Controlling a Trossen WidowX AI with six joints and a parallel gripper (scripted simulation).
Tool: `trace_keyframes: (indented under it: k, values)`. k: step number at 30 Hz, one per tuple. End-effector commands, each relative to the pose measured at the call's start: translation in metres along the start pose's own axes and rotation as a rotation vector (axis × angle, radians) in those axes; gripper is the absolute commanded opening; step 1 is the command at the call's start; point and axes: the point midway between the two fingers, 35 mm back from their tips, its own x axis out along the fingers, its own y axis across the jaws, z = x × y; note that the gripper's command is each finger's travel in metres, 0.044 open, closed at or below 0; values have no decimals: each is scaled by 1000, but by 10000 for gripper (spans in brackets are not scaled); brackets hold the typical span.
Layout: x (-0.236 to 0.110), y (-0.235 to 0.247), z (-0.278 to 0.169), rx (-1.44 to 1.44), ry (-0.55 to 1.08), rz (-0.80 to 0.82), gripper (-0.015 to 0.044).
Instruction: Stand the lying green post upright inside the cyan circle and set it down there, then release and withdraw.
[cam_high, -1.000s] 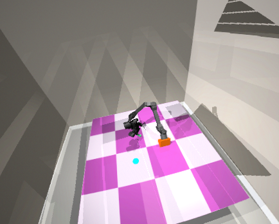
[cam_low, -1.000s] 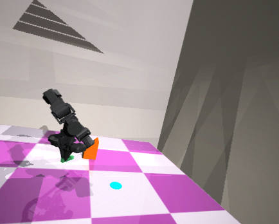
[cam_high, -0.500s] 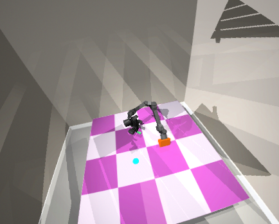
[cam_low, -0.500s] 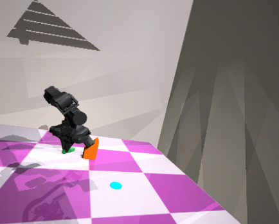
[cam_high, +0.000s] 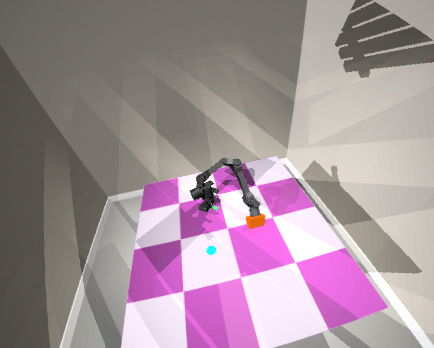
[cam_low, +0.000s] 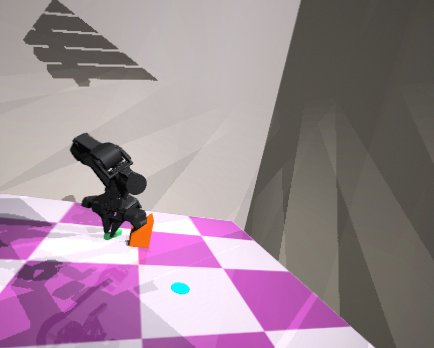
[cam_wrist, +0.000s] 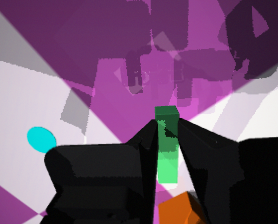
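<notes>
The green post (cam_high: 215, 208) (cam_low: 114, 234) (cam_wrist: 168, 150) is held near one end and looks close to level, not upright. My gripper (cam_high: 213, 206) (cam_low: 110, 234) (cam_wrist: 166, 124) is shut on it, one finger on each side in the wrist view. The post appears to be off the floor; its exact height is hard to tell. The cyan circle (cam_high: 211, 250) (cam_low: 180, 288) (cam_wrist: 41, 139) lies flat on a white square, away from the post and gripper. The fingers partly hide the post in the top and exterior views.
The orange block (cam_high: 255, 221) (cam_low: 141, 235) (cam_wrist: 178, 209) stands at the end of the arm, close to the gripper in the exterior view. The checkered floor (cam_high: 270, 302) (cam_low: 200, 322) carries shadows of the arm. A pale raised edge (cam_high: 84, 267) runs along its left side in the top view.
</notes>
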Motion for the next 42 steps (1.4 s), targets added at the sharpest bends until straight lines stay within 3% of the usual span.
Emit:
trace_keyframes:
  k: [1, 42]
  values:
    - [-3, 12, 0, -60, -2, 6, 23]
    - [-17, 99, -14, -692, -7, 19, 23]
